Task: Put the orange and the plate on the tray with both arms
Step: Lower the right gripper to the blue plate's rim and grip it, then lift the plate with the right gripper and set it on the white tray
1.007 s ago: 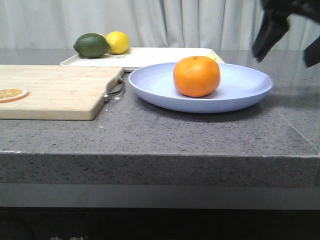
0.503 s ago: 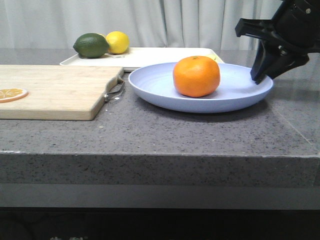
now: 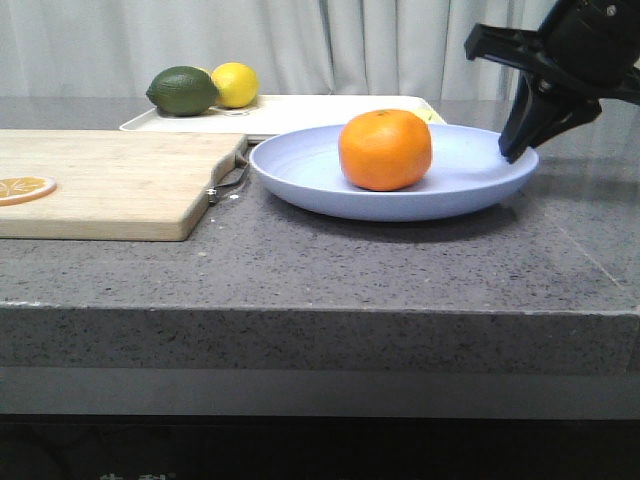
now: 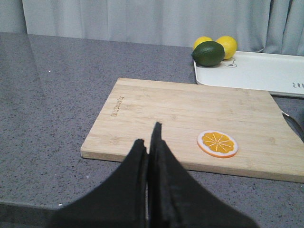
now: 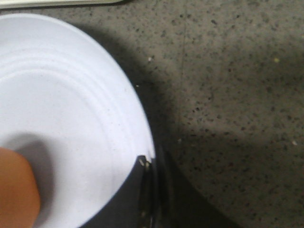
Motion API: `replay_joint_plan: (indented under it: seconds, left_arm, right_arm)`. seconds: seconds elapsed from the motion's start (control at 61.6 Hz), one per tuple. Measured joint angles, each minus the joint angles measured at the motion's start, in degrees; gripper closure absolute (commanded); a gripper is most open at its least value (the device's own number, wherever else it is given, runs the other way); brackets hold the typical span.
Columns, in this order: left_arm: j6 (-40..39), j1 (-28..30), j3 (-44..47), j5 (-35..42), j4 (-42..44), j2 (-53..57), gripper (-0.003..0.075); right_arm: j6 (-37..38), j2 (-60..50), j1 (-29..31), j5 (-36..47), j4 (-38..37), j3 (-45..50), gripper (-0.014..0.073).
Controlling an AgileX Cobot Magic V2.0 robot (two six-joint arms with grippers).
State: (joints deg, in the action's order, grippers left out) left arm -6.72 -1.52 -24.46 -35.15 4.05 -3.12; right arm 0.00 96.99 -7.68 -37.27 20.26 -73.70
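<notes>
Orange (image 3: 385, 150): resting near centre of plate (image 3: 300, 172), on the grey counter (image 3: 400, 270), right of cutting board (image 3: 110, 180). Plate: near side of tray (image 3: 330, 110), right rim pinched between fingers of right gripper (image 5: 153, 164), one inside, one outside. Tray: at far side, carrying avocado (image 3: 182, 90) and lemon (image 3: 235, 84) at its left end. Left gripper (image 4: 148, 142): jaws pressed together, holding nothing, hovering at near edge of cutting board, dried orange slice (image 4: 217, 143) to its right.

Closed fingers (image 4: 151, 142) over cutting board (image 4: 190, 118)

Grey speckled stone counter (image 3: 400, 270); pale pleated curtains (image 3: 300, 45) behind.
</notes>
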Motion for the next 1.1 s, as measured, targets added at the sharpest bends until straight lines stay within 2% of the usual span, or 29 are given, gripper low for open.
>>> replay_joint_plan:
  seconds: [0.244,0.487,0.715,1.104]
  left_arm:
    - [0.0,0.0,0.0,0.0,0.0,0.0,0.0738]
    - [0.0,0.0,0.0,0.0,0.0,0.0,0.0738]
    - [0.0,0.0,0.0,0.0,0.0,0.0,0.0738]
    - [0.0,0.0,0.0,0.1,0.0,0.0,0.0738]
  right_arm:
    - [-0.3,2.5,0.7,-8.6,3.0,-10.4,0.0654]
    - [-0.4,8.5,1.4,-13.0,8.6,-23.9,0.0654]
    - [0.0,19.4,1.4,-15.0,15.1,-40.6,0.0652]
    - [7.8,39.6,1.4,-16.1,15.7,-68.3,0.0652]
